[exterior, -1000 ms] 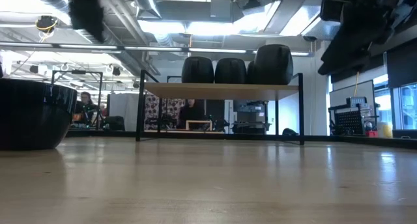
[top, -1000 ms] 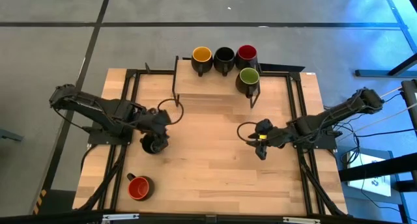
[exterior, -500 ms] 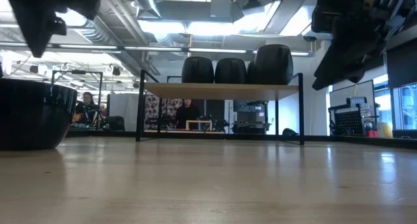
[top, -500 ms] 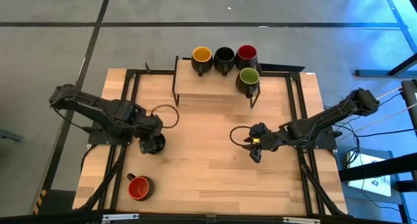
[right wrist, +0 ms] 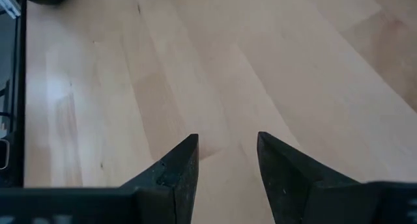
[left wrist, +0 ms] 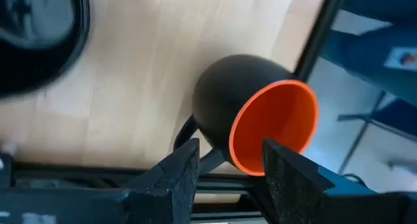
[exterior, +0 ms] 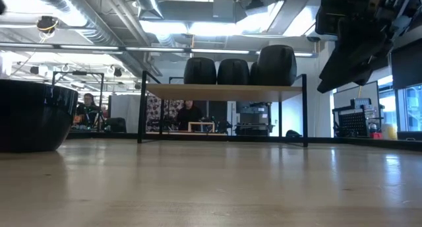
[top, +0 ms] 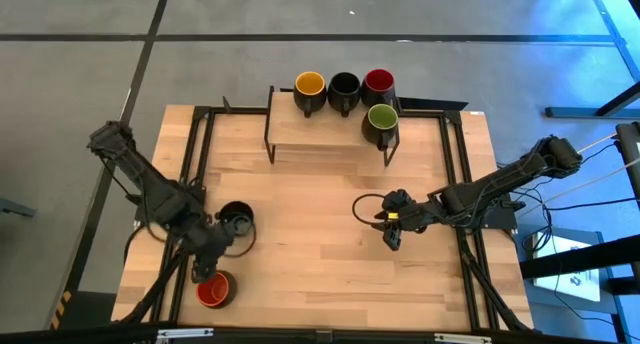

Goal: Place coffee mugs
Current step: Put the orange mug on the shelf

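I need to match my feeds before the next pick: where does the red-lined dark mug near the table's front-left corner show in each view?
High view: the dark ceramic mug with the red inside stands by the front-left corner, the left gripper just above it.
Low view: not in it.
Left wrist view: centre, lying sideways in the picture, red mouth toward the table edge.
Right wrist view: top-left corner, only partly in view.
Shared landmark: the light wooden tabletop.

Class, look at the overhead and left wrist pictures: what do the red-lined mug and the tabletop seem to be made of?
Red-lined mug: probably glazed ceramic; smooth matte black outside, evenly coloured orange-red inside, thick rounded rim.
Tabletop: light wood, likely joined planks; parallel grain lines and strips of varying tone show, with a soft sheen in the right wrist view.
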You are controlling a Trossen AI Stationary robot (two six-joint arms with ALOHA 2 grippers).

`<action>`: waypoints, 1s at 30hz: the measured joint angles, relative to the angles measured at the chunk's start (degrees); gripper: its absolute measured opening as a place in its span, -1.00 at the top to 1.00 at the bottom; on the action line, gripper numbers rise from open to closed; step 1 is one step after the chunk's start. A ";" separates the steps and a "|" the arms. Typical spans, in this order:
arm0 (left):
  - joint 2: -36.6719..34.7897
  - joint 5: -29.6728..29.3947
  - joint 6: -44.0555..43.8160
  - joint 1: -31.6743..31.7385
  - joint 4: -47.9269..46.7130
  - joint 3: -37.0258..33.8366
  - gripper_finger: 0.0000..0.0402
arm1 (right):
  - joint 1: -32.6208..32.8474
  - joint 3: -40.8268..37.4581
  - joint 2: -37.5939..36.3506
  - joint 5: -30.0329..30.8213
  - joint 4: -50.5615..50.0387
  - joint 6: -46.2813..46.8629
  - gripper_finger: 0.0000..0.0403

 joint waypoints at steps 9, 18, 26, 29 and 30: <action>4.59 -4.68 -10.10 -7.79 1.57 -0.03 0.20 | -0.11 0.00 0.00 1.45 -0.55 -1.39 0.29; 10.59 -6.37 -12.08 -9.60 3.59 -0.03 0.20 | -0.11 0.00 -0.02 0.93 -0.67 -1.48 0.29; 18.05 -4.80 -8.58 -8.84 4.82 -0.03 0.26 | -0.04 0.00 -0.04 -3.13 -2.18 -1.47 0.29; 19.76 -5.32 -6.00 -7.96 6.09 -0.02 0.45 | 1.78 0.00 -0.04 -5.00 -1.81 -1.02 0.29; 20.17 -5.42 -4.82 -7.53 6.26 -0.01 0.54 | 2.89 0.00 -0.04 -5.04 -1.70 -0.56 0.29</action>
